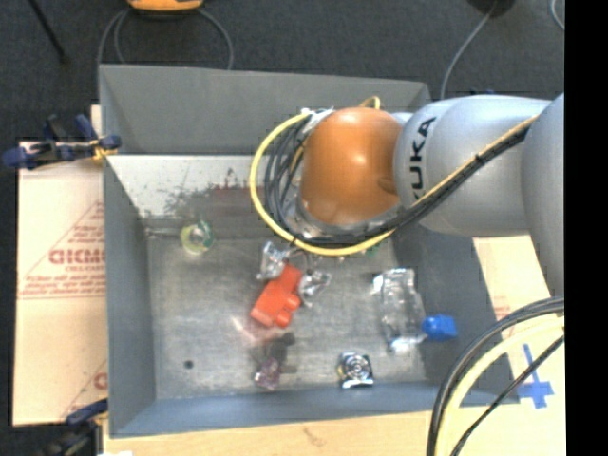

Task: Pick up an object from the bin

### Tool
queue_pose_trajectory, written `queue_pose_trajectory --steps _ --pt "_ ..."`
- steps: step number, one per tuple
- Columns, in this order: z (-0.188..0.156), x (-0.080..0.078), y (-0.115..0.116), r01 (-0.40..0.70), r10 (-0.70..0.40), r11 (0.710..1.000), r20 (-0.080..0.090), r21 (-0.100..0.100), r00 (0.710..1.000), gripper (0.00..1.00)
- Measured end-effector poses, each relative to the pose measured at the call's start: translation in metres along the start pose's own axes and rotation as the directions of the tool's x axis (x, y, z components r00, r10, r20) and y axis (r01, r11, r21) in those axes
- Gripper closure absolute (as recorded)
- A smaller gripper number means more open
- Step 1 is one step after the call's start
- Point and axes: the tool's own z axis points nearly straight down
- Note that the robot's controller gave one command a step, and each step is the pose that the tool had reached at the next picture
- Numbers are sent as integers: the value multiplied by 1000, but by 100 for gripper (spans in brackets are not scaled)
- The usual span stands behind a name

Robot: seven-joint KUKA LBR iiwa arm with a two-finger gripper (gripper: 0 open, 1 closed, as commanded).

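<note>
Scanning from nine o'clock, we see a pale green ring (pixel 196 237) on the bin (pixel 128 283) floor. At centre, the gripper (pixel 292 272) has its fingers spread astride the upper end of an orange-red block (pixel 274 307), whose long axis runs from one o'clock to seven. Toward four o'clock lies a blue cap (pixel 438 327).

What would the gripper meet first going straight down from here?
Most likely the red block; the gripper points down, jaws open either side of its upper end. Height above it is unclear.
</note>
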Motion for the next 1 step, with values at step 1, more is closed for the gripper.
queue_pose_trajectory --steps 1 --pt "-59 -1 -3 -6 6 1000 1 2 1000 100"
